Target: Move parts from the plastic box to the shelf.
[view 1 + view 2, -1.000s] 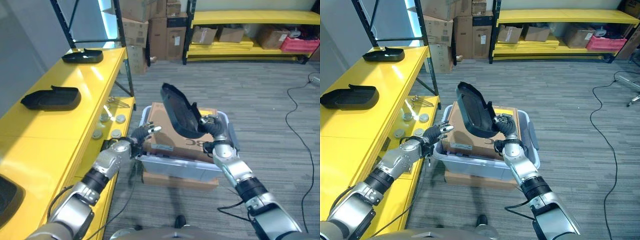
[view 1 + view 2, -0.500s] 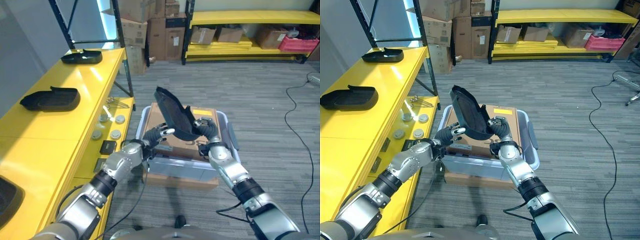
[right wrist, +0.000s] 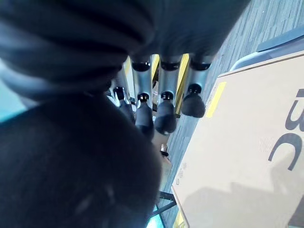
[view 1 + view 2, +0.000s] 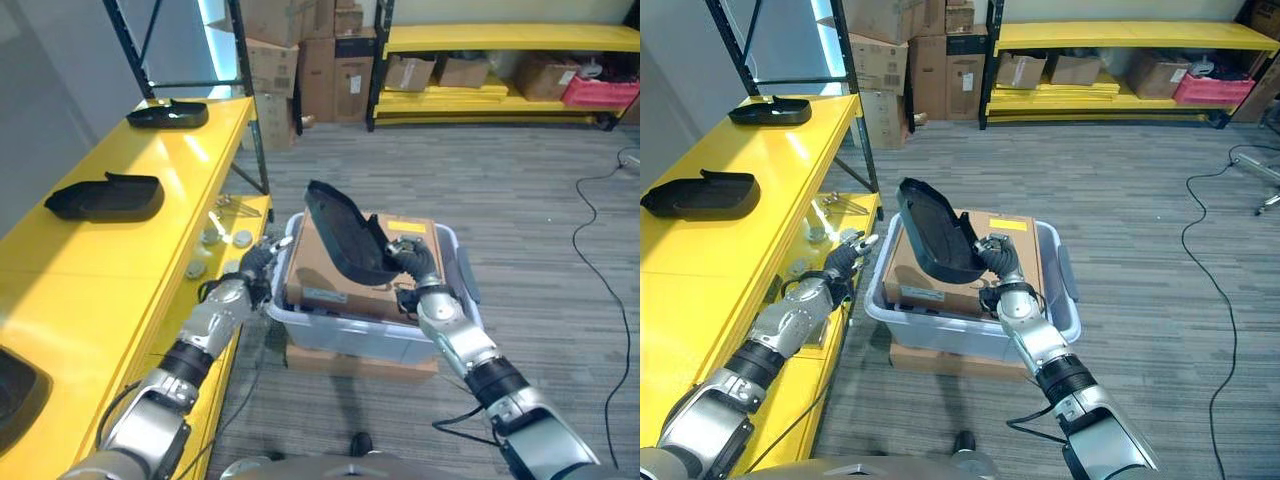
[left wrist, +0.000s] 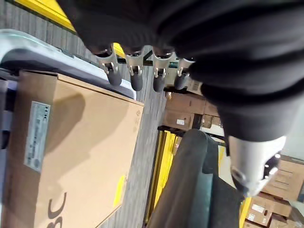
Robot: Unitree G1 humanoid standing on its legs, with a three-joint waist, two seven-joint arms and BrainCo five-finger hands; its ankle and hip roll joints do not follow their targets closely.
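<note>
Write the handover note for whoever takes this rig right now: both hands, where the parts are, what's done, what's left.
Right hand: shut on a black curved plastic part, held up over the brown cardboard box lying in the clear plastic box.
Left hand: open, holding nothing, beside the plastic box's left edge.
Done: three similar black parts already lie on the yellow shelf.
Left: carry the held part over to the shelf and set it down.
</note>
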